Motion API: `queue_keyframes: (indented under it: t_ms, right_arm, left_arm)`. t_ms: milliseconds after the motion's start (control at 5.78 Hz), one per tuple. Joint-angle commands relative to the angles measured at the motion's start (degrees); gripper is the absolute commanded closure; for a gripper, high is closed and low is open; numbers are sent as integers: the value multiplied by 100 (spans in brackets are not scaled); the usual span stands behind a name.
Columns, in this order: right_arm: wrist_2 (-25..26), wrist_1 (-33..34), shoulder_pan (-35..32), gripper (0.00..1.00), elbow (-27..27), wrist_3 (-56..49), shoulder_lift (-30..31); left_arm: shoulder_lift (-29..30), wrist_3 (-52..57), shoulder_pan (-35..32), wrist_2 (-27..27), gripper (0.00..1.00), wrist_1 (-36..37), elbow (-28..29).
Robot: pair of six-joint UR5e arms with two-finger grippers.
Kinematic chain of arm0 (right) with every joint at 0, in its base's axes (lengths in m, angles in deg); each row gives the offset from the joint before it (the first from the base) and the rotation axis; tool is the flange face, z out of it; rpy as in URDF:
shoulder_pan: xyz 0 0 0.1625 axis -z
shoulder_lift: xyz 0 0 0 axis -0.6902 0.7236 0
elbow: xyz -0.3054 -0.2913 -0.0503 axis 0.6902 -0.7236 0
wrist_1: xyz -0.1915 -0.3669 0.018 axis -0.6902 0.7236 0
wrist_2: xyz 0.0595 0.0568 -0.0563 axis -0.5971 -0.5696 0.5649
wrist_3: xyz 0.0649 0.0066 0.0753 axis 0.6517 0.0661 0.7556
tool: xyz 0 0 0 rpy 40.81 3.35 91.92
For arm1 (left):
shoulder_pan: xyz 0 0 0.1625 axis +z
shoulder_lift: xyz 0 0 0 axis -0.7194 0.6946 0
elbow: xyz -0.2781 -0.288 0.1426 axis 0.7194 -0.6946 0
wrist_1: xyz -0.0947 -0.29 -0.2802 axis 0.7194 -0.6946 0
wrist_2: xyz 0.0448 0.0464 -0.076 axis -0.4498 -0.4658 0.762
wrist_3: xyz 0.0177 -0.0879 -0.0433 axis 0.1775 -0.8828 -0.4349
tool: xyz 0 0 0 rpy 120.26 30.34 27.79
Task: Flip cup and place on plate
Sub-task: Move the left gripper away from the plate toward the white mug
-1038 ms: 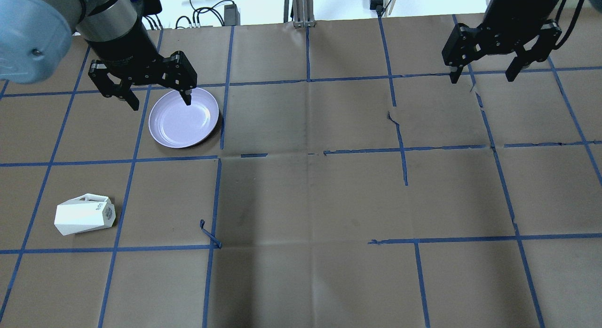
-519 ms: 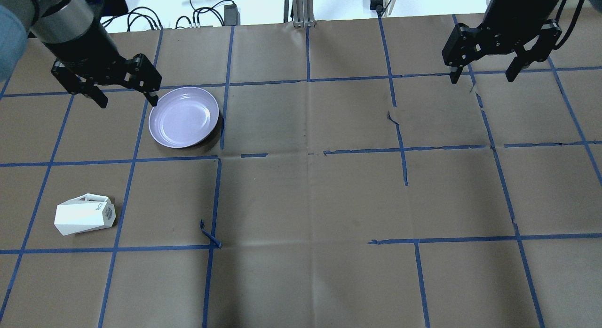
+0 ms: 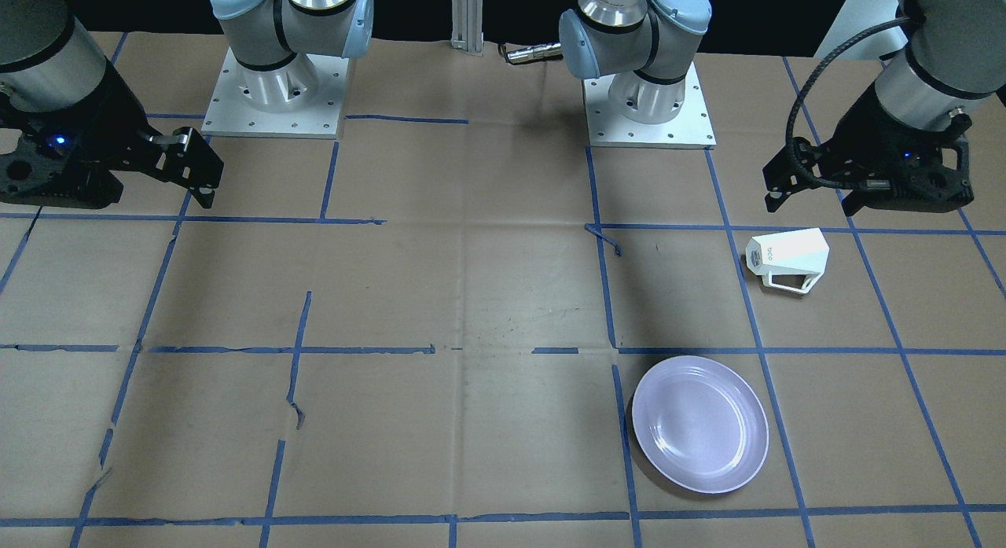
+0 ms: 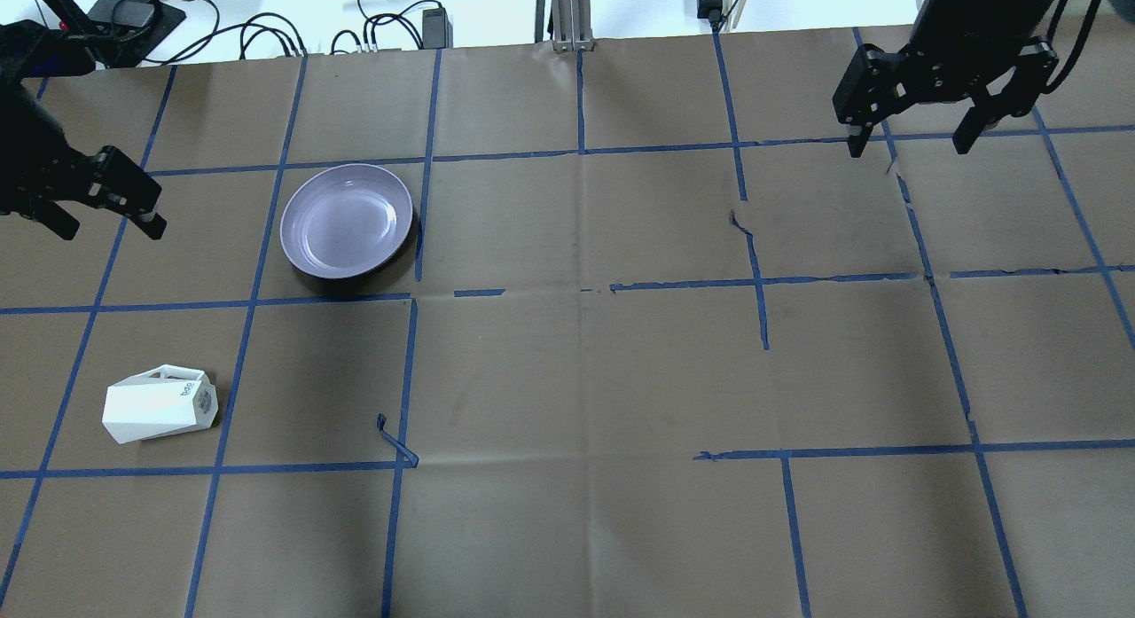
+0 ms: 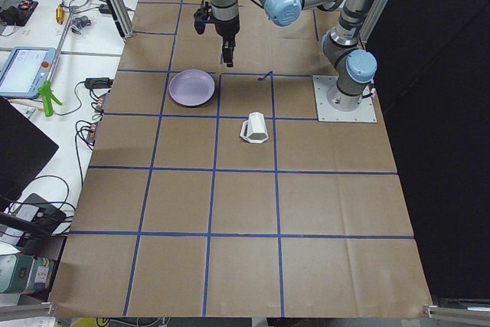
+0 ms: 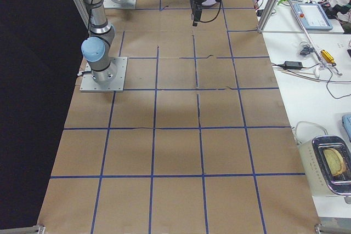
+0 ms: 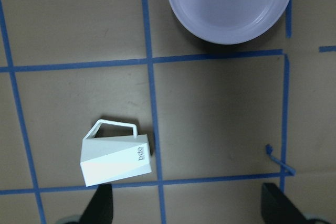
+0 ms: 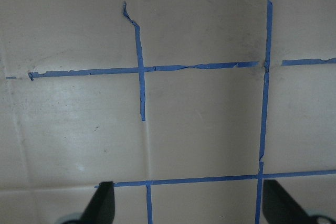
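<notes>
The white faceted cup (image 4: 160,412) lies on its side at the near left of the table, its base with the dark logo pointing to the table's middle. It also shows in the front view (image 3: 790,257) and the left wrist view (image 7: 116,157). The lavender plate (image 4: 348,221) sits empty further back, and shows in the front view (image 3: 699,424) and the left wrist view (image 7: 229,3). My left gripper (image 4: 106,226) is open and empty, raised above the table, left of the plate and beyond the cup. My right gripper (image 4: 909,146) is open and empty at the far right.
Brown paper with a blue tape grid covers the table (image 4: 585,379). A loose curl of tape (image 4: 395,445) sticks up right of the cup. Cables and a metal post (image 4: 567,15) lie along the far edge. The arm bases (image 3: 271,84) stand at my side.
My left gripper has swung left, from over the plate's far-left rim to near the table's left edge. The cup, the plate and the right arm have not moved.
</notes>
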Motion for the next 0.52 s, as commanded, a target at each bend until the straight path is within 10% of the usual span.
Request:
queue_keyframes:
  t_ms: [0, 346]
  right_arm:
    - [0, 0, 0, 0, 0, 0, 0]
    - [0, 0, 0, 0, 0, 0, 0]
  left_arm:
    - [164, 1104, 1098, 135, 1, -2, -213]
    - [680, 1750, 2066, 1149, 1, 7, -372]
